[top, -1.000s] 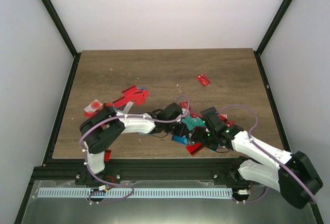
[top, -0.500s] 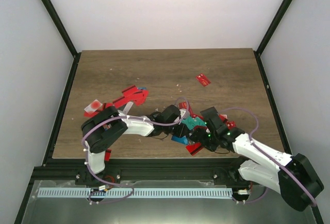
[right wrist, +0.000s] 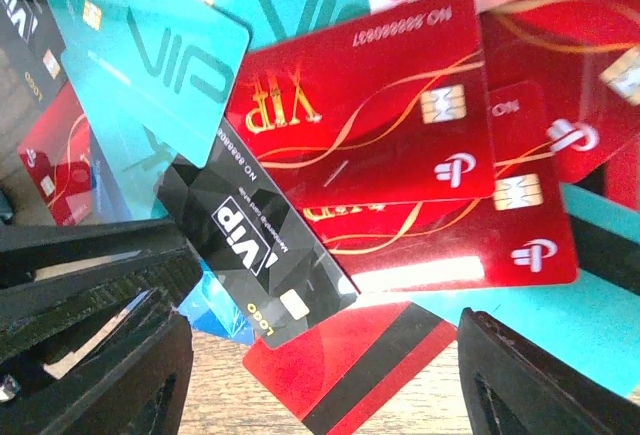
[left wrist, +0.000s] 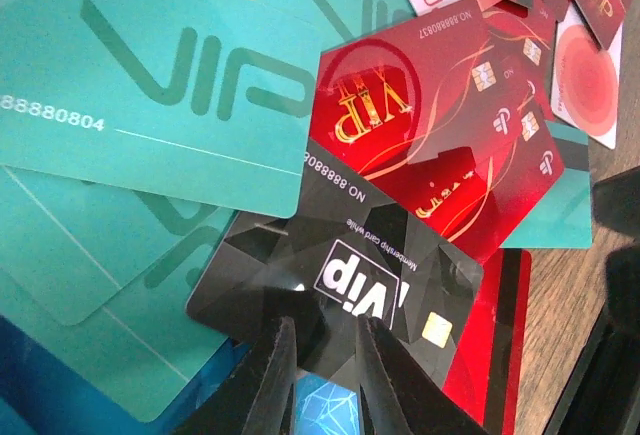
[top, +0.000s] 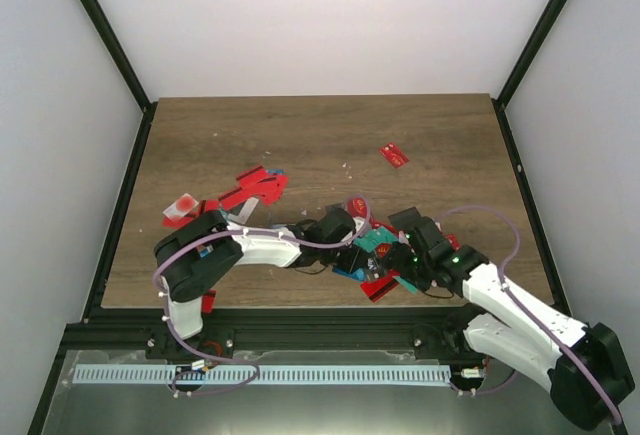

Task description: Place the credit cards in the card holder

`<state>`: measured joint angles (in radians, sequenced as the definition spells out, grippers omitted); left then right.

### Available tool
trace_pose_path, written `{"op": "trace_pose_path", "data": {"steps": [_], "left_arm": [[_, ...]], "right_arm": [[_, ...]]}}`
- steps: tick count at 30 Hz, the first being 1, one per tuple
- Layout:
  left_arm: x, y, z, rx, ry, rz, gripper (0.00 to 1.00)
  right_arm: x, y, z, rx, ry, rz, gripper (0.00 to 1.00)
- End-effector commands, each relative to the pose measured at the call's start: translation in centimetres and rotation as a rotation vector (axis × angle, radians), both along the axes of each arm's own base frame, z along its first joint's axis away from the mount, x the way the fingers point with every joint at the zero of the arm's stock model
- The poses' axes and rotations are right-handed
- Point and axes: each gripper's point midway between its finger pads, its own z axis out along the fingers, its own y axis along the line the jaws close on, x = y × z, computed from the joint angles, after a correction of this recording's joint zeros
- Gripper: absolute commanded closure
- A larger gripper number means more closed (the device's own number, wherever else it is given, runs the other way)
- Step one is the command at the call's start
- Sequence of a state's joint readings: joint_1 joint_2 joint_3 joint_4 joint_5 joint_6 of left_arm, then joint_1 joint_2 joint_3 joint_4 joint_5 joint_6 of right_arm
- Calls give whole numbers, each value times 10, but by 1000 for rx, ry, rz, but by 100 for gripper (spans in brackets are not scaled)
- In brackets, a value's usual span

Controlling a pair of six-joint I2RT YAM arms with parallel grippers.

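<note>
While both arms reach in over the wooden tabletop, the left fingers and the right fingers meet at a heap of credit cards in the lower middle of the overhead view.

Seen from the left wrist, the left fingers rise from the bottom centre and stand almost closed, with only a narrow slit between them and nothing pinched. Their tips lie over the near edge of a black card; whether they press on it I cannot tell. A blue patterned card shows through the slit. The black card overlaps a red one toward the upper right, and a large teal card fills the upper left.

Seen from the right wrist, the right fingers sit in the two bottom corners, spread wide and holding nothing. A red card with a black stripe lies between them.

More cards lie scattered at middle left overhead, and a lone red card lies well apart, upper right.
</note>
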<state>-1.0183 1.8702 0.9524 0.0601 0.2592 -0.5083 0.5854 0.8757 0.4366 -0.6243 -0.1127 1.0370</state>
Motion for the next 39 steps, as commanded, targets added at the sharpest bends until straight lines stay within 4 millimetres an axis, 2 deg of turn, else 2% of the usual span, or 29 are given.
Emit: {"op": "trace_pose_path", "data": {"steps": [1,6,11,16,20,24,29,35,39], "left_arm": [[4,-7,21,-6,-17,-6,80],[8,-22,16,-11,-1,-30,81],[11,-33,20,-38,1,-46,80],[12,-41,12,-33,11,-70,81],[12,-44,3,-25,19,-85,81],[11,-42,-8,-6,29,-90,81],[7,-38,-20,10,47,-91,81],[-1,-30,-38,21,84,-86,81],[-6,-27,-46,20,102,-88,81]], "right_arm": [[4,-24,7,-116,0,-76,26],[6,-44,1,-215,21,-152,26],[8,-52,-7,-214,26,-180,26],[16,-41,-12,-102,0,-147,29],[19,-42,-19,-84,-3,-147,32],[19,-41,-25,-47,-5,-139,34],[14,-28,-30,20,2,-87,37],[12,-23,-26,66,-33,-65,41],[14,-10,-16,157,-98,-25,44]]}}
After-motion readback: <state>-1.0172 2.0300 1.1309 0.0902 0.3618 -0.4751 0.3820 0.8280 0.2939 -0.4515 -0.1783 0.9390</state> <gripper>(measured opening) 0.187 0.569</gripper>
